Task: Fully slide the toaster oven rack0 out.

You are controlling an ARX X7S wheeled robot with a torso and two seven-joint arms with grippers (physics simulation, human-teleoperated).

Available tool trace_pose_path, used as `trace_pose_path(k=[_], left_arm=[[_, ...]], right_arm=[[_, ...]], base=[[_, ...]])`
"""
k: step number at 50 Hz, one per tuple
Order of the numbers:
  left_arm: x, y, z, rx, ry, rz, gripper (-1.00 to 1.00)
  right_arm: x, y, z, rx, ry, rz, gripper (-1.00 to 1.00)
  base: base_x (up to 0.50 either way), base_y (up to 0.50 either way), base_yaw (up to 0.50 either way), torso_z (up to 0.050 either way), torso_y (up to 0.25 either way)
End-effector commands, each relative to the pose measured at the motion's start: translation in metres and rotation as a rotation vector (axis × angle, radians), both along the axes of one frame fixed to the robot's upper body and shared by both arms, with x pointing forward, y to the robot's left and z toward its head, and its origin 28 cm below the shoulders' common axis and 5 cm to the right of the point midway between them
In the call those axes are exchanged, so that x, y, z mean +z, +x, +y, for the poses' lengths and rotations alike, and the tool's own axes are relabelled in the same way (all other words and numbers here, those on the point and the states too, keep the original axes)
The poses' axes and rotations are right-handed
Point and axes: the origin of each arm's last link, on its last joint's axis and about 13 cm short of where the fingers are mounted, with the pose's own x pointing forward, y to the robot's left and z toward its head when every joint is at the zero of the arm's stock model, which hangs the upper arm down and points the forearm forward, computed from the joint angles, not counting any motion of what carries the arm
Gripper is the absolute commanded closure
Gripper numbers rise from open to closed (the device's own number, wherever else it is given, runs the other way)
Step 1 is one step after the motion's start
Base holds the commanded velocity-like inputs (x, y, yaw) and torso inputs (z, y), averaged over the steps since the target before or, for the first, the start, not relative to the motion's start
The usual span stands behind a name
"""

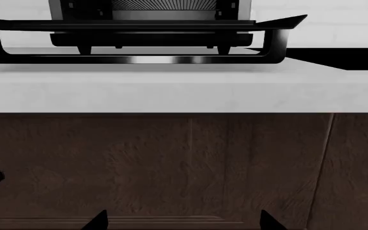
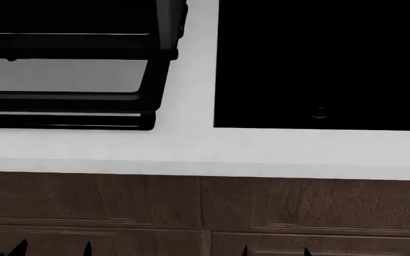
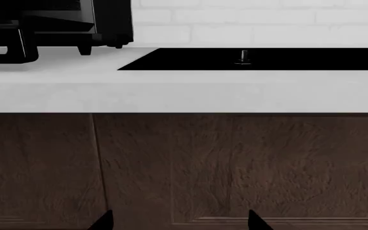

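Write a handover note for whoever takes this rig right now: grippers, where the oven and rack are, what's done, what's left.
Left gripper: open, holding nothing, low in front of the brown cabinet fronts, facing the toaster oven.
Right gripper: open, holding nothing, low by the cabinets, facing the black cooktop.
The oven sits on the white counter, left of the cooktop, its glass door folded down flat.
The rack0 shows as fine bars inside the cavity, apparently not pulled out.
Done: door open. Left: raise an arm, grip the rack's front edge, slide it fully out.
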Motion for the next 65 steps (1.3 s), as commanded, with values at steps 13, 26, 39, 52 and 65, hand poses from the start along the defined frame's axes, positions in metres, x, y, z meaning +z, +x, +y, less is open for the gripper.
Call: trace_pose_path(k=[13,26,39,52,65], left_arm=[[0.04,-0.001,-0.006,-0.01,0.033,-0.025,-1.0],[0.134,-0.01,-0.001,-0.002,0.108,-0.147,-1.0],[0.202,-0.001,0.003,-0.012,0.159,-0.239,-1.0],[0.215,-0.003,0.003,-0.035,0.162,-0.27,-1.0],[0.219,-0.005,0.008,-0.032,0.146,-0.28,-1.0]], right_arm=[[0.033,0.007,-0.004,0.082,-0.069,-0.003,-1.0],[0.142,0.018,-0.006,0.107,-0.169,-0.129,-1.0],[0.212,0.039,-0.008,0.151,-0.203,-0.208,-1.0],[0.226,0.039,-0.007,0.153,-0.223,-0.239,-1.0],[0.224,0.041,-0.006,0.151,-0.227,-0.234,-1.0]], base=[[0.0,0.0,0.0,0.0,0.0],[0.0,0.0,0.0,0.0,0.0],[0.0,0.0,0.0,0.0,0.0],[0.0,0.0,0.0,0.0,0.0],[0.0,0.0,0.0,0.0,0.0]])
